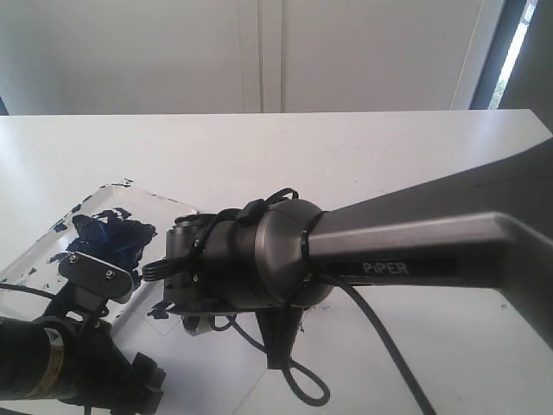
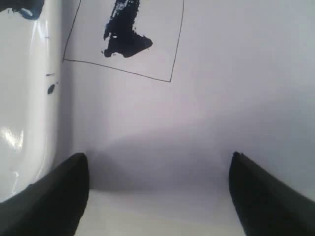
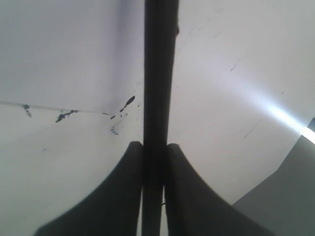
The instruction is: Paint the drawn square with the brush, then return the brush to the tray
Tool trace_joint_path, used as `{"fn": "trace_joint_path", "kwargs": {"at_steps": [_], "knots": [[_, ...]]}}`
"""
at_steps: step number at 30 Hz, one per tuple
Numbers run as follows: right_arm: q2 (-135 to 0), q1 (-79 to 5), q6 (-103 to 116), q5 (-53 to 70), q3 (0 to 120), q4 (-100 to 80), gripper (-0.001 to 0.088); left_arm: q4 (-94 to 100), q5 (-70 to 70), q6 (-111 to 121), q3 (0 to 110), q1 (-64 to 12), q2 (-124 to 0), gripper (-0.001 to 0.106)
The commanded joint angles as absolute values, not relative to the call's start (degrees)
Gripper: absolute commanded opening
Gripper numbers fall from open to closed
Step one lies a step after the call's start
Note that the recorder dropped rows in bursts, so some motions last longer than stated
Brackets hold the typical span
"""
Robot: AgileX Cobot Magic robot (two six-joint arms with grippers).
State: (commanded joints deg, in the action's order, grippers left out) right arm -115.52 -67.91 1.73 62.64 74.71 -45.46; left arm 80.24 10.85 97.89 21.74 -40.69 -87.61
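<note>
The right end effector (image 3: 153,147) grips the brush (image 3: 160,73), its two dark fingers (image 3: 118,196) pressed against either side of the black handle. The handle runs straight out past the fingertips over the white worktop (image 3: 236,98). Dark blue specks (image 3: 64,116) dot a thin edge line close beside it.

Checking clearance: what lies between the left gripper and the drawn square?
Nothing but bare white surface lies between the left gripper and the drawn square; the left wrist view shows it.
</note>
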Motion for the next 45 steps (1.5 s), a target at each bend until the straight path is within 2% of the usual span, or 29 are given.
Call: {"fn": "trace_joint_path", "kwargs": {"at_steps": [14,45], "knots": [[-115.52,-72.52,1.85,61.12,74.71,-44.85,0.0,80.24,11.0,97.89,21.74,-40.69,-87.61,0.08],[-120.15,-68.96,7.91,64.3,74.71,-55.08,0.0,80.24,12.34,97.89,21.74,-40.69,-87.61,0.08]]}}
